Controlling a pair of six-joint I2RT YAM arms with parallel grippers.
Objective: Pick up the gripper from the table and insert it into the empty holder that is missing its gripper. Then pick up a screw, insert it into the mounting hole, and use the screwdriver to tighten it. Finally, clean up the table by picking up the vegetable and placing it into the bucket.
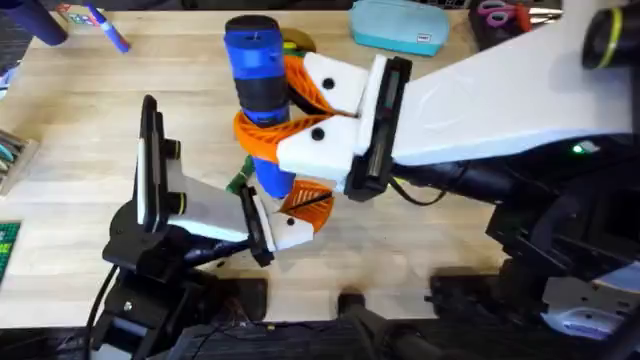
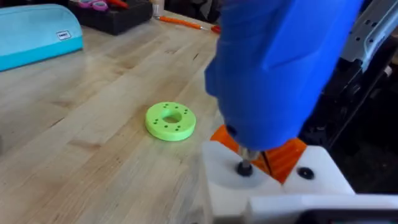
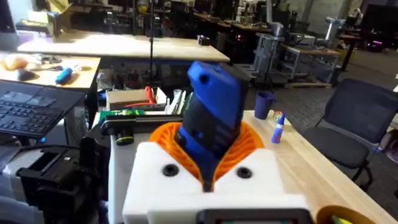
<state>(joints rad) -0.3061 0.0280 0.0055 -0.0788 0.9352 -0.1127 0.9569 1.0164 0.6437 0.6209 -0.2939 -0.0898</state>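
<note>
Overhead view: the screwdriver (image 1: 258, 75) is held upright, clasped about its lower body between the orange ribbed pads of the right gripper (image 1: 300, 120), directly above the holder (image 1: 215, 215). In the left wrist view the thin metal bit (image 2: 244, 163) is seen seated on a screw (image 2: 244, 168) in the holder's white body, just beside the mounted gripper (image 2: 283, 155) and its orange pad. The driver is judged rigid, fairly heavy and smooth-sided — a slip or tilt is likely if gripped high, so a hold low on the barrel (where the pads now sit) is preferred. The left arm's own fingers are shut. The vegetable (image 1: 238, 183) lies behind the holder, partly hidden; a lime-green disc (image 2: 170, 121) rests well apart from it.
</note>
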